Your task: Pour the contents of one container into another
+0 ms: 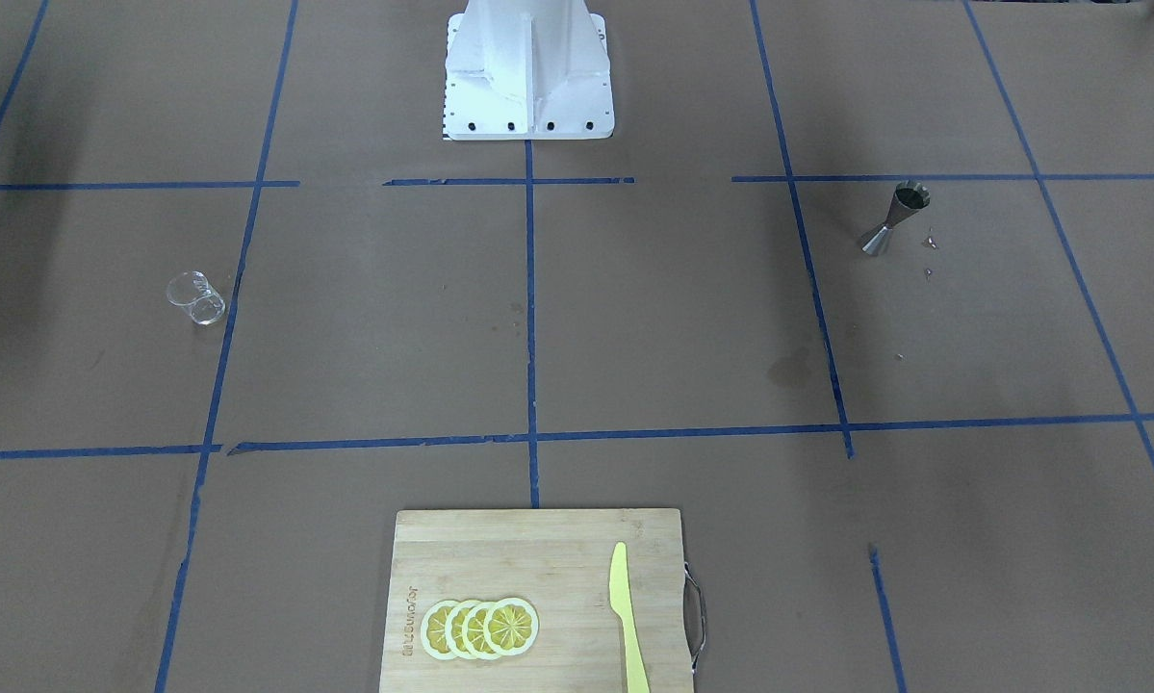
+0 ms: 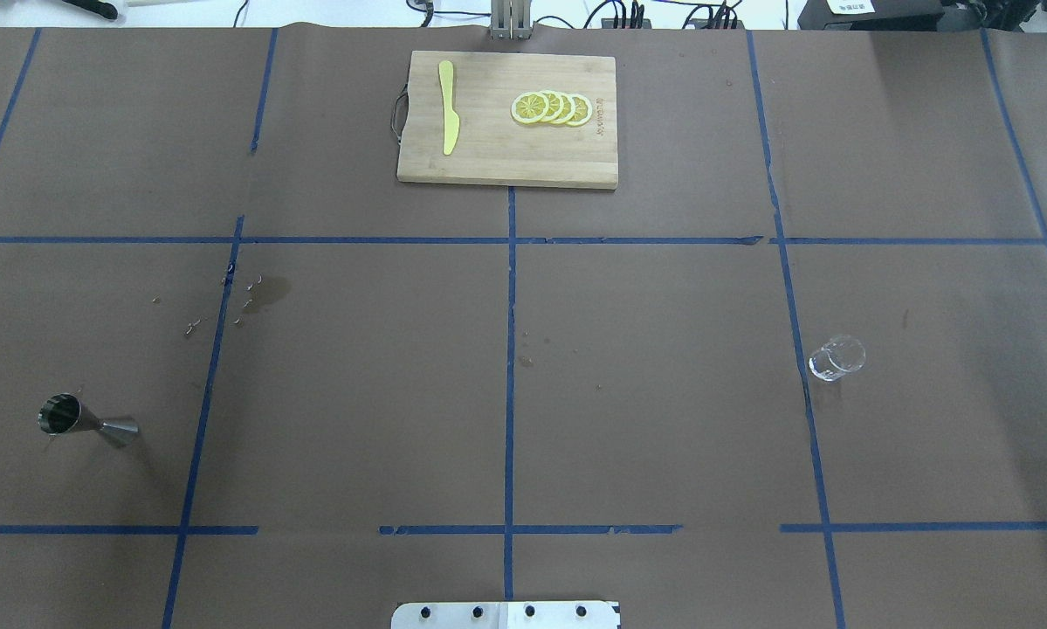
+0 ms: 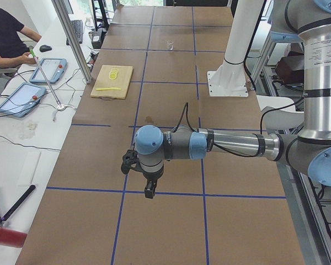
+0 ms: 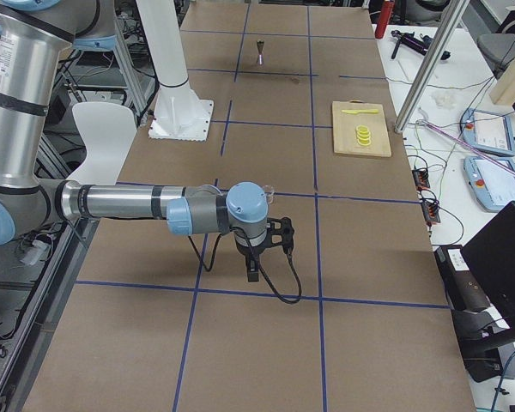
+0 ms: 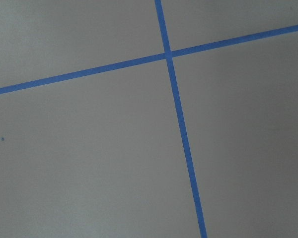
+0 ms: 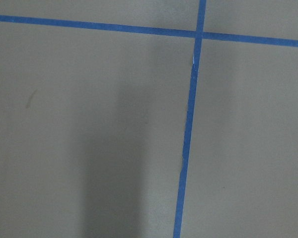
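Observation:
The clear glass cup (image 1: 196, 298) stands upright on the brown paper at the robot's right (image 2: 836, 358). The steel jigger (image 1: 894, 219) stands upright at the robot's left (image 2: 86, 419), with small droplets on the paper beside it. Neither arm shows in the overhead or front views. The left gripper (image 3: 139, 175) hangs over the near end of the table in the left side view, far from the cup (image 3: 169, 44). The right gripper (image 4: 264, 251) hangs close to the cup (image 4: 269, 192) in the right side view. I cannot tell whether either is open or shut. Both wrist views show only paper and blue tape.
A bamboo cutting board (image 2: 488, 157) at the table's far middle carries a yellow knife (image 2: 448, 118) and several lemon slices (image 2: 551, 107). The robot's white base (image 1: 528, 72) stands at the near middle. An operator (image 3: 5, 38) sits beside the table.

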You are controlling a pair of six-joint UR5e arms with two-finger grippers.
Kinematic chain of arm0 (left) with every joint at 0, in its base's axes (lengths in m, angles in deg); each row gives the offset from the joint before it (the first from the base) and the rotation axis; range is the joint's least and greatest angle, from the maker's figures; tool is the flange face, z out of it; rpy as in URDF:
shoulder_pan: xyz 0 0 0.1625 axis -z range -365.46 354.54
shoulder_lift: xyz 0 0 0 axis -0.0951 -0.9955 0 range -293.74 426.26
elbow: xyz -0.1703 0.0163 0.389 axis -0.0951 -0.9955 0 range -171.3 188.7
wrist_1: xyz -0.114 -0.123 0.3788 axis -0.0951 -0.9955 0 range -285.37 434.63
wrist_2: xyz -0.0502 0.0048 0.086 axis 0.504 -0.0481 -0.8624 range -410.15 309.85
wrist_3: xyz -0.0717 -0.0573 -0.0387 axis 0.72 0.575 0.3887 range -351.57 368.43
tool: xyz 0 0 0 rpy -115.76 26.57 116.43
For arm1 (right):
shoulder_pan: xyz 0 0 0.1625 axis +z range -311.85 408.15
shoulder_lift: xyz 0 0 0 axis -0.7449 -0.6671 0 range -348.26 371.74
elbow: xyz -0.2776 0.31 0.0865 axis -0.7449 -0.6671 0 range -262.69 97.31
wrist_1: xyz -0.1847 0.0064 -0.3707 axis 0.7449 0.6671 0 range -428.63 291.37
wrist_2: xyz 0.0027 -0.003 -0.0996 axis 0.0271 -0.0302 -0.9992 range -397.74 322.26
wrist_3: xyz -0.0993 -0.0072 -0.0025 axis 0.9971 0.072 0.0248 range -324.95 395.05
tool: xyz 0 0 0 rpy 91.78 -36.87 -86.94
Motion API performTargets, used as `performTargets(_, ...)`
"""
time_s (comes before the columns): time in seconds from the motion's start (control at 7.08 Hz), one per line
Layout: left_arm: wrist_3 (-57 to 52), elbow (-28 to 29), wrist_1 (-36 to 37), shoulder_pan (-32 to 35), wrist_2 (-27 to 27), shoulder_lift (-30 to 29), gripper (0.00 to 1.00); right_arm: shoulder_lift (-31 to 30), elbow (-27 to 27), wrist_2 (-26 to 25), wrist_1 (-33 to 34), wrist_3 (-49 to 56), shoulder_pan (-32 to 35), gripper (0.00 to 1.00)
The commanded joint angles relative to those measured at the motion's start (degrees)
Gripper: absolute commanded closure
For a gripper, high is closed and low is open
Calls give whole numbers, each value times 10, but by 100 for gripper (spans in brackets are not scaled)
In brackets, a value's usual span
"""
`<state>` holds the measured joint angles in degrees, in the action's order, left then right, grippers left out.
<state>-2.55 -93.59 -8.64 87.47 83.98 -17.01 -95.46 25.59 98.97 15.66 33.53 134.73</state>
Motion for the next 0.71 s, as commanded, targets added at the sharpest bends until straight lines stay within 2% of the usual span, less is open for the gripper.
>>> performTargets(0.0, 52, -14, -7, 1, -3, 1, 0, 0, 0, 0, 0, -1, 4, 0)
performTargets(0.56, 50, 8, -5, -2, -4, -12, 0, 1, 0, -27, 0, 0, 4, 0)
